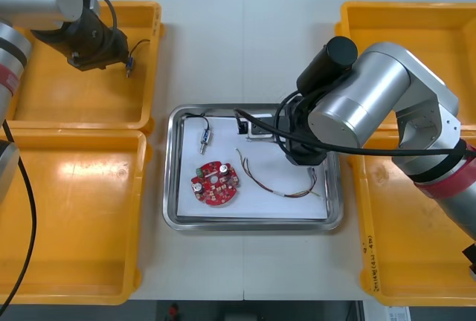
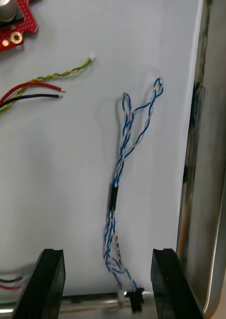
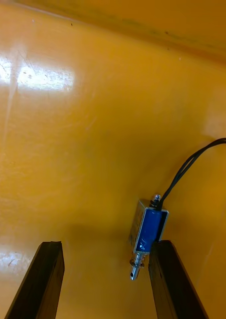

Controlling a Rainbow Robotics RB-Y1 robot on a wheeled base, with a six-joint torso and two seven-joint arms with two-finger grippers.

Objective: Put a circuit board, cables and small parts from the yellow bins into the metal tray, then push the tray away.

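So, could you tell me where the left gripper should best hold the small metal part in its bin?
Take the small metal part by its blue body, across the long flat sides, left gripper coming straight down: it lies flat on the bin floor. Avoid its pin and black leads.

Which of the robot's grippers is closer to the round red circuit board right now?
Right. The right gripper hangs over the metal tray holding the circuit board; the left gripper is off over a yellow bin.

The left gripper (image 3: pixel 105 245) reaches far forward, fingers spread apart. The right gripper (image 2: pixel 107 253), seemingly pointing straight down, gapes equally wide.
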